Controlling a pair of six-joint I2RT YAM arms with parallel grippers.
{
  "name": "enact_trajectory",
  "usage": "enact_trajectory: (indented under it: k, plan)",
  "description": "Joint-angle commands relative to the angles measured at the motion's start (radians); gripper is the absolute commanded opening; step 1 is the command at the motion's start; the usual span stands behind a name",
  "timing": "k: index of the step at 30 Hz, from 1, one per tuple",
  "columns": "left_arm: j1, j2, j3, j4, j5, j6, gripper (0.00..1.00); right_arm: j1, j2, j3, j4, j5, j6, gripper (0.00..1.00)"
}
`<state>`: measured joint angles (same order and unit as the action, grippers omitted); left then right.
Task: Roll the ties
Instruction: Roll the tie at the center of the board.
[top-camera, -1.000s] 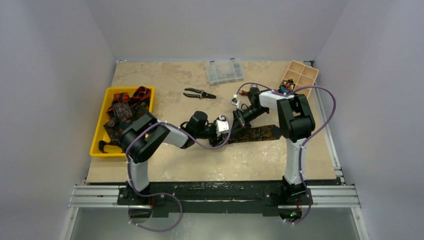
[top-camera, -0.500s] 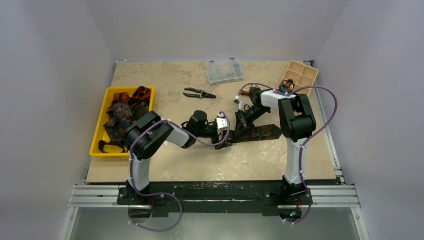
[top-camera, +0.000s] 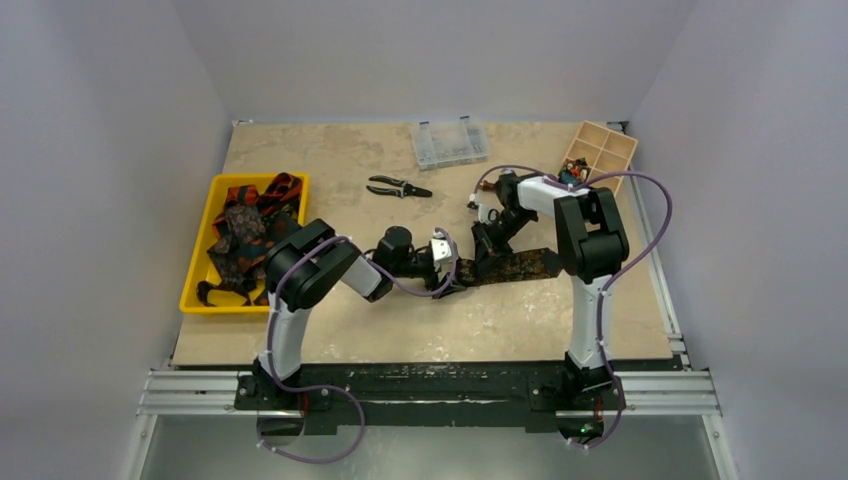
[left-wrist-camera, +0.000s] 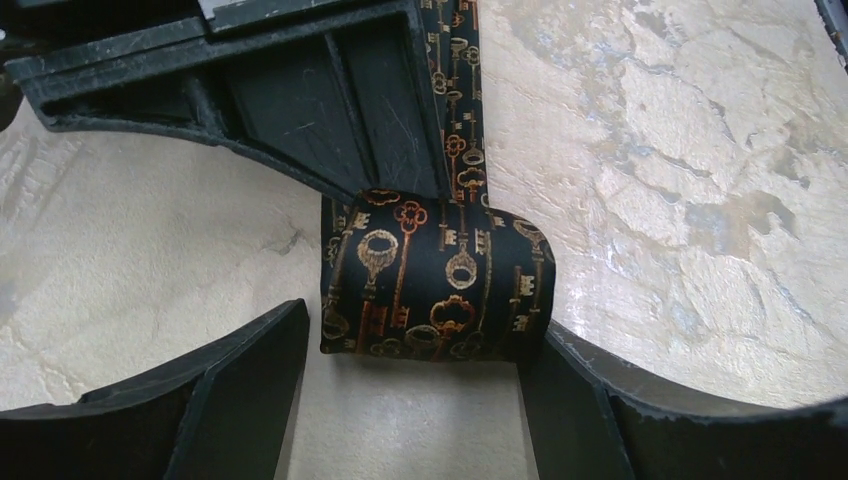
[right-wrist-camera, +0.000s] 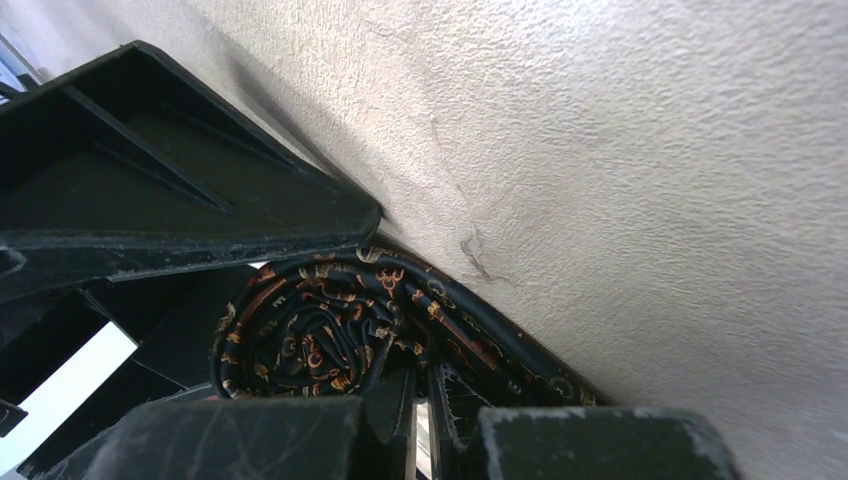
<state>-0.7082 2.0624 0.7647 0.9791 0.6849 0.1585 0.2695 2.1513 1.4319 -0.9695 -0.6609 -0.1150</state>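
Your tie (left-wrist-camera: 435, 280) lies in the middle of the desk (left-wrist-camera: 700, 200), with one end rolled up. It looks soft, light and slippery, so the roll may pop loose. The right gripper (right-wrist-camera: 418, 415) is shut where the flat strip meets the roll. The left gripper (left-wrist-camera: 410, 390) is apart around it. Hold its sides.

Tie (left-wrist-camera: 435, 290), table centre: black ground with rows of keys in gold, orange and rust-red; same print on rolled end and flat strip.
Table (top-camera: 330, 160): beige, marbled with pale grey veins.
Tray (top-camera: 215, 306), 9 o'clock: bright yellow.
Heaped ties (top-camera: 250, 215) in tray: black, dark brown, red-orange; print too small to read.
Pliers (top-camera: 398, 187), 11 o'clock: black handles.
Lidded box (top-camera: 448, 143), 12 o'clock: clear, bluish.
Compartment box (top-camera: 600, 150), 2 o'clock: pale wood.
Left arm (top-camera: 300, 275), right arm (top-camera: 590, 240): black and white, purple cables.
Left gripper (left-wrist-camera: 410, 340), right gripper (right-wrist-camera: 420, 415): matte black, scuffed grey.
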Motion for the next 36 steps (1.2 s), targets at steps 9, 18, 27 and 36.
enact_trajectory:
  k: [9, 18, 27, 36]
  plan:
    - [-0.067, 0.060, 0.094, 0.145, -0.004, -0.026, 0.71, 0.008, 0.138, 0.033, 0.063, 0.253, -0.107, 0.00]
    - [-0.070, 0.107, 0.096, 0.142, -0.034, -0.015, 0.44, 0.011, 0.145, 0.026, 0.072, 0.206, -0.099, 0.00]
    - [-0.072, -0.002, 0.043, -0.106, -0.117, 0.026, 0.19, 0.001, 0.058, 0.026, 0.026, 0.033, -0.136, 0.15]
    - [-0.057, -0.063, -0.015, -0.304, -0.106, 0.034, 0.05, -0.153, -0.071, 0.052, -0.111, -0.169, -0.311, 0.33]
